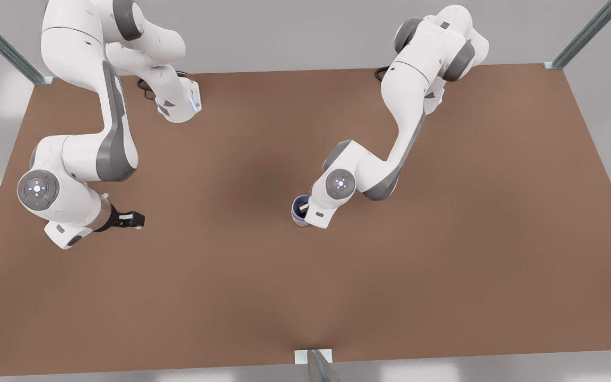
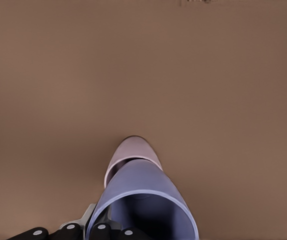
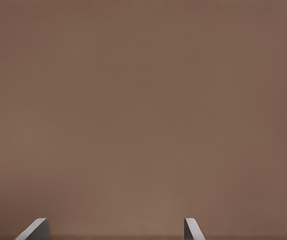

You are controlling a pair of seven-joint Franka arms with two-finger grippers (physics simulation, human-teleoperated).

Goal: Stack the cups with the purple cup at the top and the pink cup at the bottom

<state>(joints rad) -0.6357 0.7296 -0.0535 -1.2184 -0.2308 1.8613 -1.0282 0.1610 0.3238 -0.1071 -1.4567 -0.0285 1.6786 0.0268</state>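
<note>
Purple cup [image 2: 146, 200] sits nested in the pink cup [image 2: 132, 151], seen closest in the left wrist view: the periwinkle rim fills the near part of that view, and the paler mauve wall of the lower cup shows beyond and beneath it. Left gripper [image 1: 304, 210] is at this stack, one finger reaching inside the purple rim; jaws appear clamped on the purple cup's wall, though the outer finger is mostly hidden by the cup. In the front view the stack stands near the table's middle, the purple cup [image 1: 300, 208] uppermost and only a sliver of pink [image 1: 299, 223] visible under it. Judgement: ordering is as required, pink below and purple above; what seems left is letting go and lifting clear without tipping the stack. Whether the purple cup is fully seated cannot be told. Right gripper [image 1: 131, 218] waits well apart toward the front view's left, over bare surface, fingers [image 3: 35, 230] spread and holding nothing. Table [image 1: 443, 276] is a plain matte brown board. Metal frame posts [image 1: 584, 37] stand at its far corners, one post [image 1: 319, 366] at the near edge, grey wall [image 1: 295, 32] behind.
</note>
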